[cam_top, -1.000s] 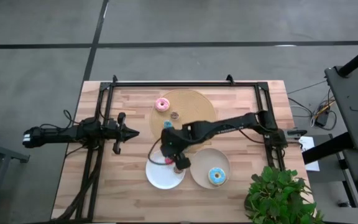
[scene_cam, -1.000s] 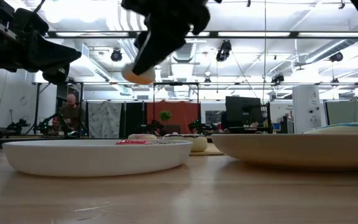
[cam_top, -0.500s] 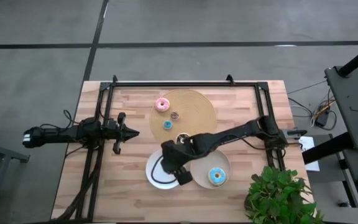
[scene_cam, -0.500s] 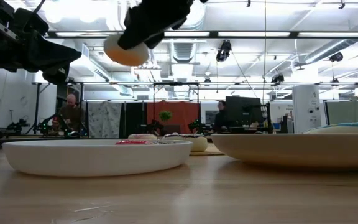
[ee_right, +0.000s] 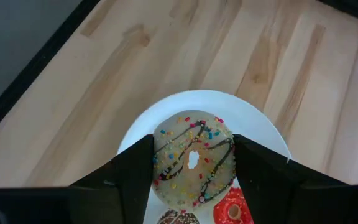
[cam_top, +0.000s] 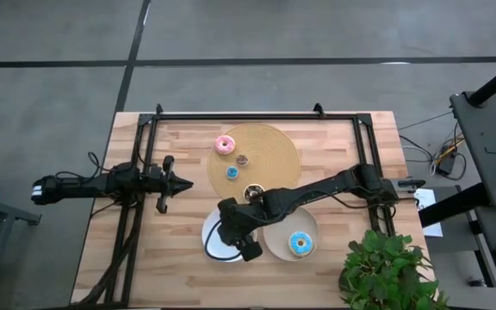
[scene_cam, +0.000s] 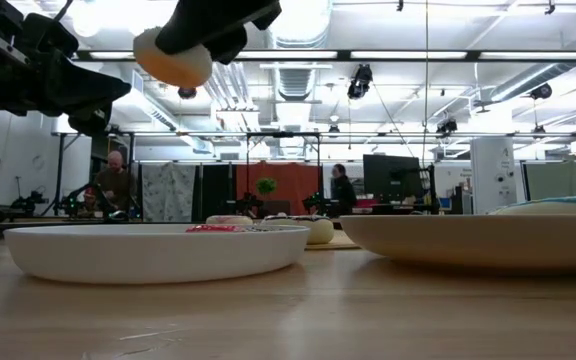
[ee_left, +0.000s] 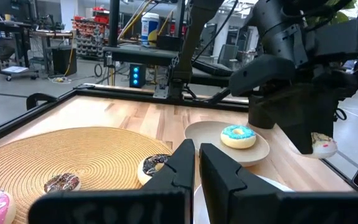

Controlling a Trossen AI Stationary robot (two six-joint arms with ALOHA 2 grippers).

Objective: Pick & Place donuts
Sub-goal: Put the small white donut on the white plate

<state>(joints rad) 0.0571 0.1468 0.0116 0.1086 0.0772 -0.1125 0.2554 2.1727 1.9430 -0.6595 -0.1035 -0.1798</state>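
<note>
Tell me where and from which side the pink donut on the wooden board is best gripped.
Probably from straight above, fingers across its outer rim: the pink donut lies flat near the wooden board's edge, clear of neighbours. The right gripper holds a sprinkled donut over the white plate.

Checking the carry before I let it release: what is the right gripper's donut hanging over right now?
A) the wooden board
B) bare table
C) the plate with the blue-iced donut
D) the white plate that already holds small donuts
D: in the right wrist view the sprinkled donut sits between the right gripper fingers above the white plate, beside the red donut.
</note>
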